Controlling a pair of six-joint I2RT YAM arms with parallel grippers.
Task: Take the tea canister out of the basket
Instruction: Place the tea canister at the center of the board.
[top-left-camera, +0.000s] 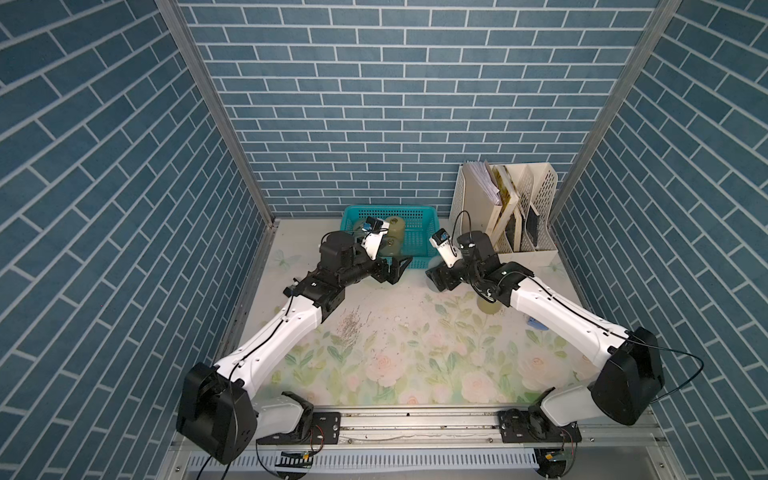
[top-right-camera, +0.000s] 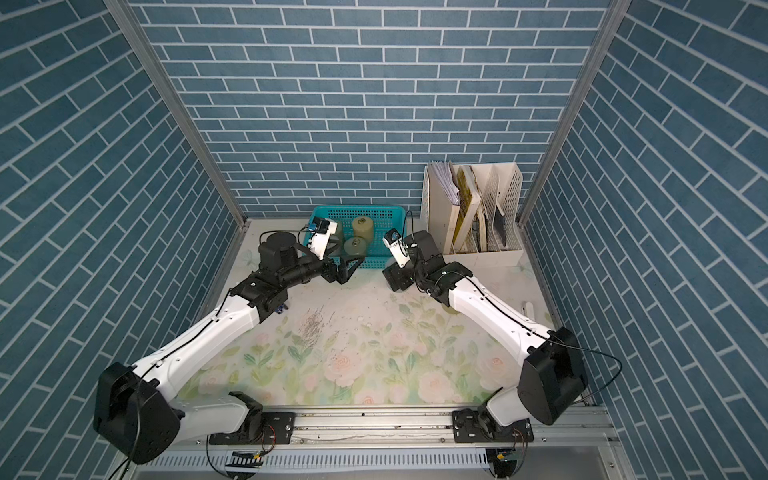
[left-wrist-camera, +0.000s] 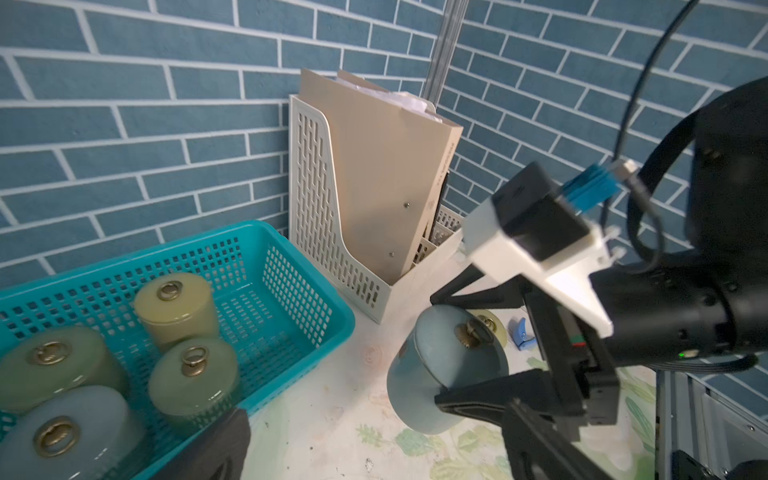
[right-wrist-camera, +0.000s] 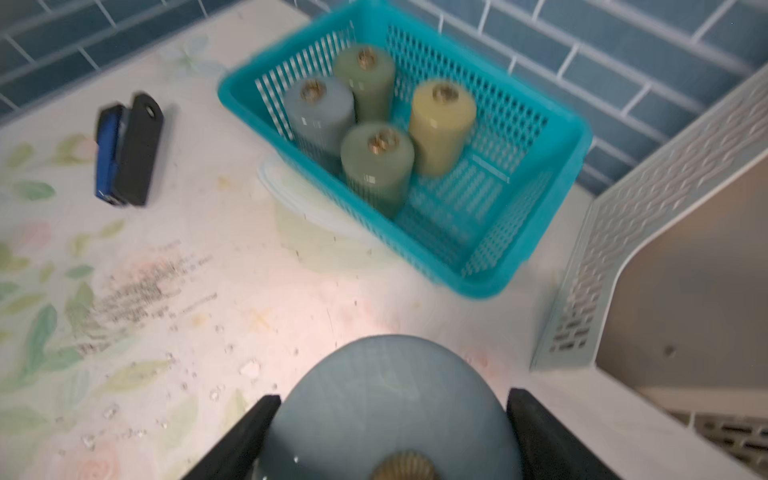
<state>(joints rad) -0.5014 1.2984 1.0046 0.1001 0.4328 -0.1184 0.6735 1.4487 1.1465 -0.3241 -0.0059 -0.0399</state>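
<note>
Right claw (right-wrist-camera: 392, 405) is clamped on a smooth, blue-grey cylindrical canister (left-wrist-camera: 432, 374), gripping its round sides below a brass ring knob (left-wrist-camera: 471, 332). The canister hangs tilted, outside the basket (right-wrist-camera: 579, 137). That teal plastic lattice basket lies just ahead of the claw and holds four more glossy jars (right-wrist-camera: 376, 162): olive, mustard and grey-blue. A cream perforated rack (left-wrist-camera: 316, 199) stands beside the claw. Left claw (top-left-camera: 397, 270), jaws apart, hovers at the basket's near rim.

left end effector (top-left-camera: 394, 270) open, right end effector (right-wrist-camera: 390, 415) clamped
</note>
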